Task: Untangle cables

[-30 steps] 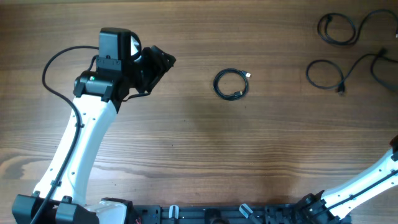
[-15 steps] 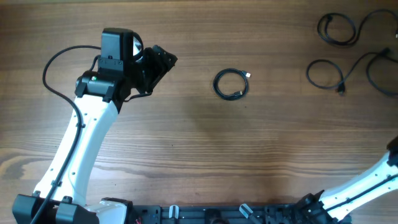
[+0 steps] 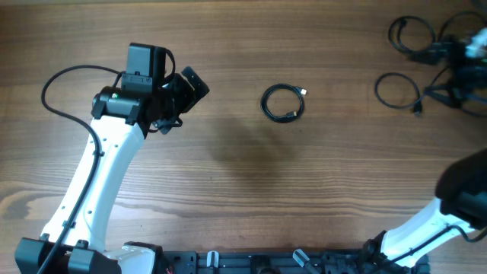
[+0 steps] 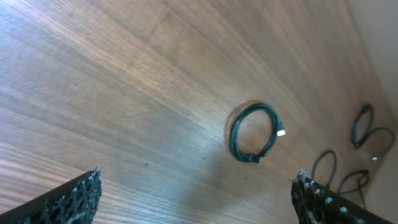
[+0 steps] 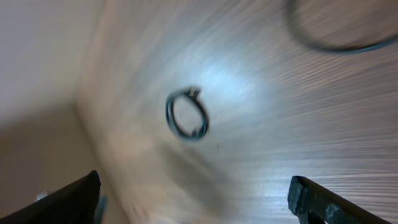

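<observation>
While both grippers hang above the wooden table (image 3: 319,175), one small coiled cable (image 3: 282,102) lies alone near its middle, touching nothing. The left gripper (image 3: 190,85) is to the coil's left, its fingers spread wide and empty. The right gripper (image 5: 202,200), blurred, is likewise spread near the looped cables (image 3: 399,90) at the far right.

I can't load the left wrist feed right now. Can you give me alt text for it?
A small coiled black cable with a pale plug end lies by itself on the wooden table, ahead of the left claw, which is spread wide open and holds nothing. More loose cable loops lie farther off near the right edge.
</observation>
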